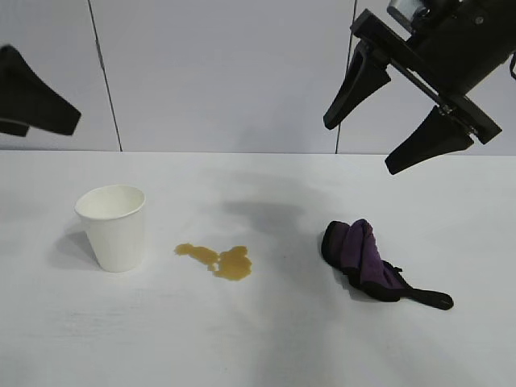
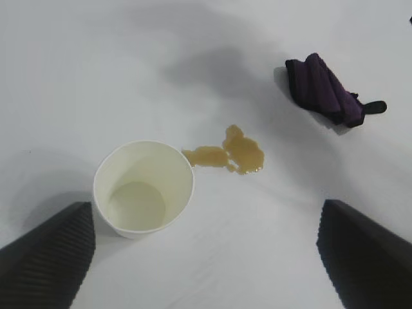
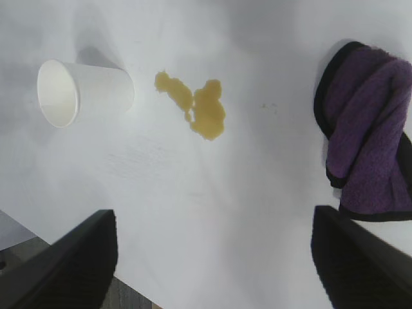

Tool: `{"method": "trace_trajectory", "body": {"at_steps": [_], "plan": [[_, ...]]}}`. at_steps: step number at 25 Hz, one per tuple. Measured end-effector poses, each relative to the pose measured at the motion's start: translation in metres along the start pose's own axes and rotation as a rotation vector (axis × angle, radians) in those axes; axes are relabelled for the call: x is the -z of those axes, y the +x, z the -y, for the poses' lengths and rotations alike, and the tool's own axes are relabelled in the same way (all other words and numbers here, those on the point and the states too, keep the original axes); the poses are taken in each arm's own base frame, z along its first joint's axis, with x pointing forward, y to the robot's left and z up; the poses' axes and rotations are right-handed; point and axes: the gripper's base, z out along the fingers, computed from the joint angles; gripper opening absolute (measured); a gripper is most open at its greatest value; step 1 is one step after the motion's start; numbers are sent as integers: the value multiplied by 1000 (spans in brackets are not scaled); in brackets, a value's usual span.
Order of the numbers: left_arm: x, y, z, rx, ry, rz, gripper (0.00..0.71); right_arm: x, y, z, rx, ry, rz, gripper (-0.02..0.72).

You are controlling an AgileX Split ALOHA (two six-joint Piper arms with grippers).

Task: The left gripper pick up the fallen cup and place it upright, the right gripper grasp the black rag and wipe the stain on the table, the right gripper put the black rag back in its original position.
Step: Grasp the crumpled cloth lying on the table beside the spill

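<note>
The white paper cup (image 1: 113, 227) stands upright on the left of the table (image 1: 258, 347), mouth up, and it looks hollow in the left wrist view (image 2: 143, 188). Just right of it lies the amber stain (image 1: 218, 260), two joined blobs. Farther right the black rag (image 1: 367, 262) lies bunched, purple with black edging and a thin tail. My right gripper (image 1: 361, 145) hangs open high above the rag, holding nothing. My left gripper (image 2: 205, 212) is open and raised above the cup, apart from it. In the exterior view only part of it shows, at the left edge.
Grey wall panels stand behind the table. The table's front edge shows in the right wrist view (image 3: 129, 283). Bare tabletop lies in front of the stain and between the stain and the rag.
</note>
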Motion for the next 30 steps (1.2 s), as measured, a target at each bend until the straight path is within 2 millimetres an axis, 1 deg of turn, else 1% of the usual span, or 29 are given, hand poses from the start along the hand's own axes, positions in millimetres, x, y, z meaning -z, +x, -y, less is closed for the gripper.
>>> {"method": "trace_trajectory", "body": {"at_steps": [4,7,10,13,16,22,26,30], "plan": [[46,-15,30,-62,-46,119,664,0,0,0,0,0,1,566],[82,-20,57,-84,-72,232,664,0,0,0,0,0,1,566],[111,-19,81,-64,-76,320,664,0,0,0,0,0,1,566],[134,-10,99,-65,-109,347,664,0,0,0,0,0,-1,566],[153,4,114,-64,-158,328,664,0,0,0,0,-1,-3,566],[179,35,135,-31,-245,283,664,0,0,0,0,-1,-3,566],[191,55,141,-15,-334,217,663,0,0,0,0,-1,-3,566],[202,74,138,50,-465,84,663,0,0,0,0,-1,-3,566]]}}
